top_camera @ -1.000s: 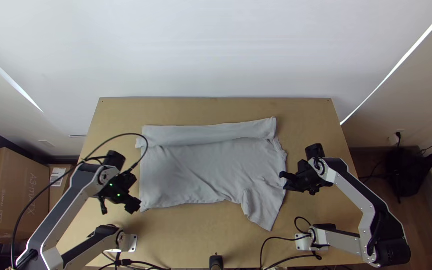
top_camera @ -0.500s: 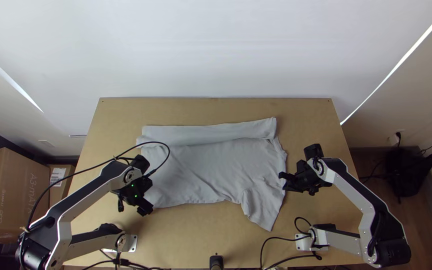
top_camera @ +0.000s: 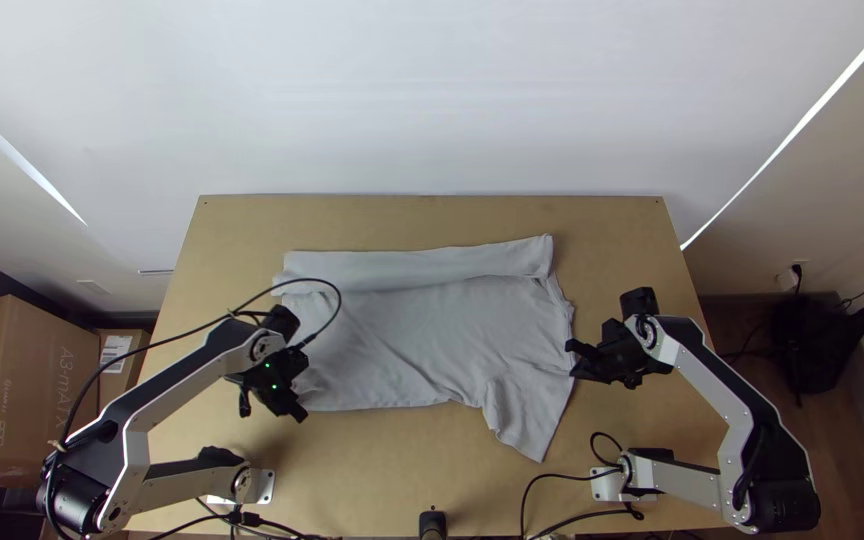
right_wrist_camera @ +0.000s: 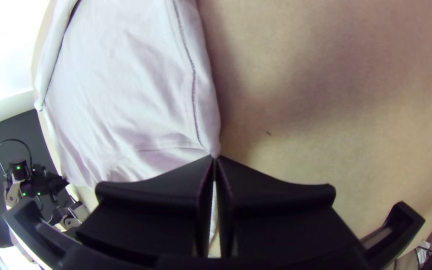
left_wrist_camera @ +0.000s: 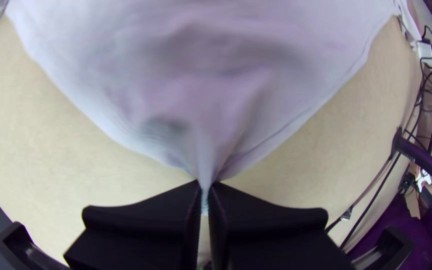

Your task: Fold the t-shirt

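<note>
T-shirt (top_camera: 412,340): lying on the bench (top_camera: 612,230) with far strip (top_camera: 402,268) folded over, and pinching opposite ends in the closed left fingers (left_wrist_camera: 146,217) and closed right fingers (right_wrist_camera: 156,200), ideally lifting both evenly, holding the cloth taut, and lowering slowly to avoid creasing the jutting sleeve (top_camera: 525,422).

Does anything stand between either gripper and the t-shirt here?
Nothing visible does: the left gripper pinches the t-shirt at its near edge, and the right gripper pinches a stitched edge. The left arm's cable loops over the cloth in the top view, but clear of both grips.
</note>
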Controlling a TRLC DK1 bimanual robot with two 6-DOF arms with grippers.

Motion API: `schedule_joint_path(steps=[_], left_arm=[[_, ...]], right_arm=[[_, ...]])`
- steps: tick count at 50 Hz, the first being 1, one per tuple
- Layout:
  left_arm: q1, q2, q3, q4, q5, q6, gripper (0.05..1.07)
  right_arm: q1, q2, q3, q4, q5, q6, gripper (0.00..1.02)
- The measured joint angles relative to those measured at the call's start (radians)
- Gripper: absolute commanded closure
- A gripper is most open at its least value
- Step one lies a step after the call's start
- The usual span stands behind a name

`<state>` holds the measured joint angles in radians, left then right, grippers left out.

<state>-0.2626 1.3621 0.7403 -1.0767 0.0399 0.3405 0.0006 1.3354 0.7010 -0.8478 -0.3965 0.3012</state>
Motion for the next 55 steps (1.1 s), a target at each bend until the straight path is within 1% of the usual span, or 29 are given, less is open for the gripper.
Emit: schedule_joint_path(steps=[6,13,20,27,35,42,55], left_arm=[[0.101,-0.042,0.0,-0.001,0.0,0.063,1.04],[0.173,-0.09,0.0,-0.01,0.0,0.123,1.04],[0.214,-0.114,0.004,-0.013,0.001,0.154,1.04],[0.226,-0.124,0.056,-0.018,0.016,0.157,1.04],[0.226,-0.126,0.196,-0.02,0.058,0.145,1.04],[0.226,-0.1,0.298,-0.019,0.069,0.138,1.04],[0.254,0.048,0.41,0.028,0.077,0.131,1.04]], right_arm=[[-0.057,0.019,0.014,-0.013,-0.008,-0.032,1.0],[-0.123,0.07,0.044,-0.023,-0.016,-0.077,1.0],[-0.145,0.113,0.09,-0.051,-0.02,-0.094,1.0],[-0.137,0.113,0.183,-0.137,-0.023,-0.094,1.0],[-0.093,0.132,0.329,-0.211,-0.022,-0.094,1.0],[-0.065,0.18,0.421,-0.233,-0.019,-0.093,1.0],[-0.02,0.302,0.584,-0.239,-0.019,-0.08,1.0]])
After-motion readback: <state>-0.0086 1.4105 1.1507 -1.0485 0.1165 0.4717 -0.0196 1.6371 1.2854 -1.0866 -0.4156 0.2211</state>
